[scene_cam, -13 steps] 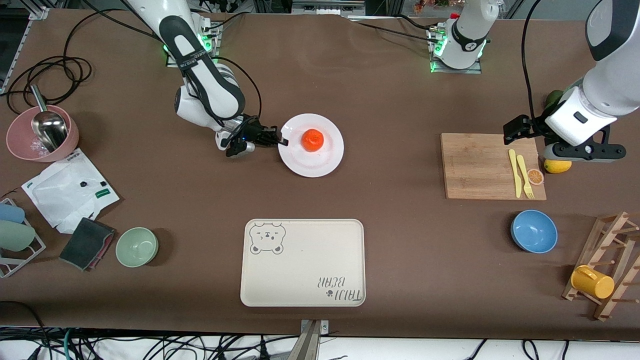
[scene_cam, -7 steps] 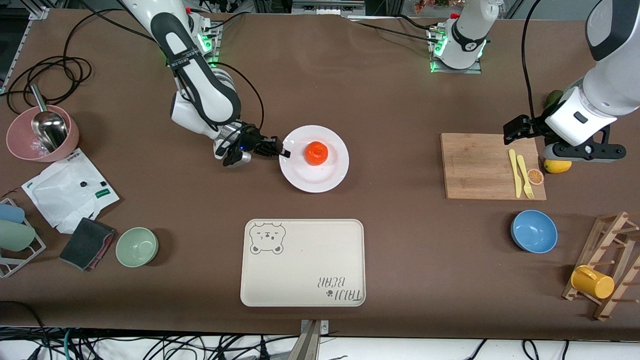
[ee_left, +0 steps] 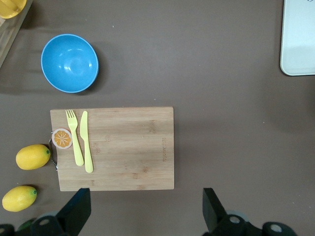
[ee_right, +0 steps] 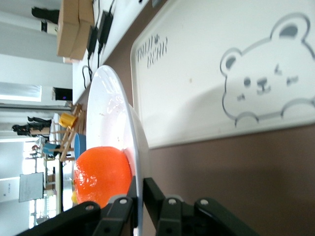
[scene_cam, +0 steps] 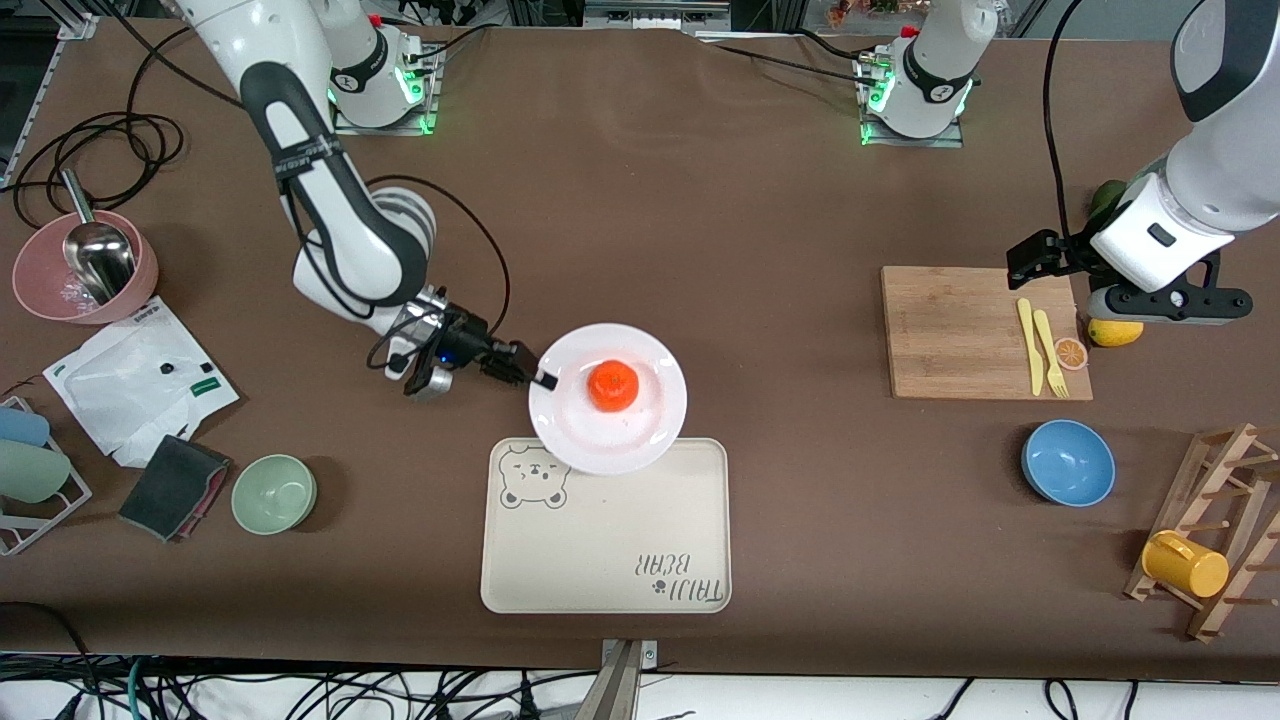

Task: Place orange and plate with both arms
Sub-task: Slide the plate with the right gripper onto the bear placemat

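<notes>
The white plate (scene_cam: pixel 640 425) carries the orange (scene_cam: pixel 612 385) at its middle. My right gripper (scene_cam: pixel 543 379) is shut on the plate's rim and holds the plate in the air over the edge of the beige bear-print tray (scene_cam: pixel 606 540) that lies farthest from the front camera. In the right wrist view the plate (ee_right: pixel 114 123) stands edge-on between the fingers (ee_right: pixel 150 191), with the orange (ee_right: pixel 102 173) on it and the tray (ee_right: pixel 231 64) below. My left gripper (ee_left: pixel 145 209) is open and empty, waiting up over the wooden cutting board (scene_cam: pixel 965 330).
The cutting board (ee_left: pixel 123 147) holds a yellow fork and knife (scene_cam: pixel 1040 345) and an orange-slice disc (scene_cam: pixel 1071 352). Lemons (ee_left: pixel 32 156) lie beside it. A blue bowl (scene_cam: pixel 1068 462), green bowl (scene_cam: pixel 274 493), pink bowl with scoop (scene_cam: pixel 84 265), mug rack (scene_cam: pixel 1210 550) and pouches (scene_cam: pixel 140 380) stand around.
My right gripper has carried the plate with the orange toward the front camera, from the bare table to above the tray's edge. The left arm has not moved.
</notes>
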`<action>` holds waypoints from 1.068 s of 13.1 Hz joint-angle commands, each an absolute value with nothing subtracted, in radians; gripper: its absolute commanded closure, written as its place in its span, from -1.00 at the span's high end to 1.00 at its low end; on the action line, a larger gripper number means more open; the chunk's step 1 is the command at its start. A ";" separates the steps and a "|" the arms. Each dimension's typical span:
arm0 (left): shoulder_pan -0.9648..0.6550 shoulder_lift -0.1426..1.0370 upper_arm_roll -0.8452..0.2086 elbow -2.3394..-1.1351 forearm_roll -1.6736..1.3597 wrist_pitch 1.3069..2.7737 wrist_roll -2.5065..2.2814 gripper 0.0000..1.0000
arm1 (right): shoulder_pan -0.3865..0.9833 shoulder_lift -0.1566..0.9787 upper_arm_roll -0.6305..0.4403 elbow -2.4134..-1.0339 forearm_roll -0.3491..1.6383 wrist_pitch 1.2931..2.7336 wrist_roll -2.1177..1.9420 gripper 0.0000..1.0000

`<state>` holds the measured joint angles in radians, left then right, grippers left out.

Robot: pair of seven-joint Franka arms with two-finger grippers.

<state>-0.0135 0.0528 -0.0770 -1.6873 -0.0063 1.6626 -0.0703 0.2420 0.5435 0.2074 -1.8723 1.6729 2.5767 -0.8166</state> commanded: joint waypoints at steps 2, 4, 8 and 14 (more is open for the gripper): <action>-0.012 0.069 -0.074 -1.654 -0.025 1.643 -0.072 1.00 | 0.200 0.713 0.216 -1.653 1.663 2.550 -0.793 -1.00; -0.011 0.069 -0.074 -1.654 -0.025 1.643 -0.072 1.00 | 0.180 0.776 0.216 -1.561 1.606 2.548 -0.741 -1.00; -0.011 0.069 -0.074 -1.654 -0.025 1.643 -0.072 1.00 | 0.170 0.886 0.216 -1.413 1.526 2.549 -0.653 -1.00; -0.009 0.069 -0.074 -1.654 -0.025 1.643 -0.072 1.00 | 0.184 0.976 0.216 -1.339 1.525 2.556 -0.655 -1.00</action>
<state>-0.0113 0.0550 -0.0769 -1.6853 -0.0063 1.6626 -0.0703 0.1813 0.9442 0.2083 -1.3895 1.5426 2.5609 -0.6750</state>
